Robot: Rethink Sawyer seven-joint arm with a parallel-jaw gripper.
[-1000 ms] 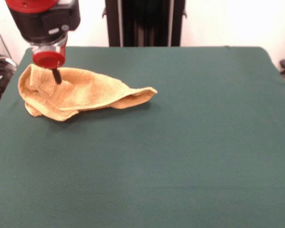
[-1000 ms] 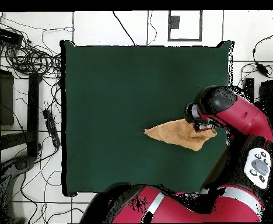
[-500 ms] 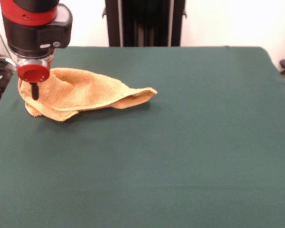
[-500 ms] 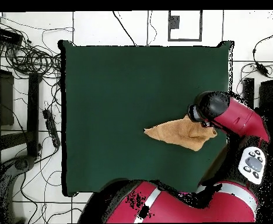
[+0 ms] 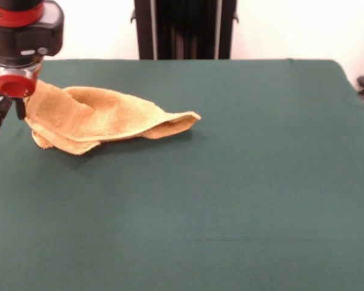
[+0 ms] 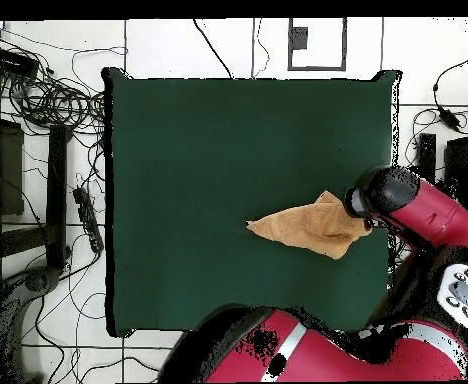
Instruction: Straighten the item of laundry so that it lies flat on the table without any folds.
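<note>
The item of laundry (image 5: pixel 97 121), an orange-tan terry towel, lies crumpled and folded over itself at the far left of the table (image 5: pixel 230 182), tapering to a point toward the middle. Its left corner rises up against my gripper (image 5: pixel 18 108), which hangs at the table's left edge right beside that corner. The gripper is open and does not hold the cloth. From above, the towel (image 6: pixel 303 225) lies by the right edge of the table (image 6: pixel 208 150), and the arm's round head (image 6: pixel 383 195) covers the gripper.
In the overhead view, cables and black gear (image 6: pixel 48 100) lie on the floor left of the table. A black stand (image 5: pixel 185 27) rises behind the table's far edge. The arm's red body (image 6: pixel 318 350) fills the bottom of the overhead view.
The gripper has moved sideways from over the towel's thick end out to the table's edge. The towel's corner there now stands higher and more spread; the pointed end has not moved.
</note>
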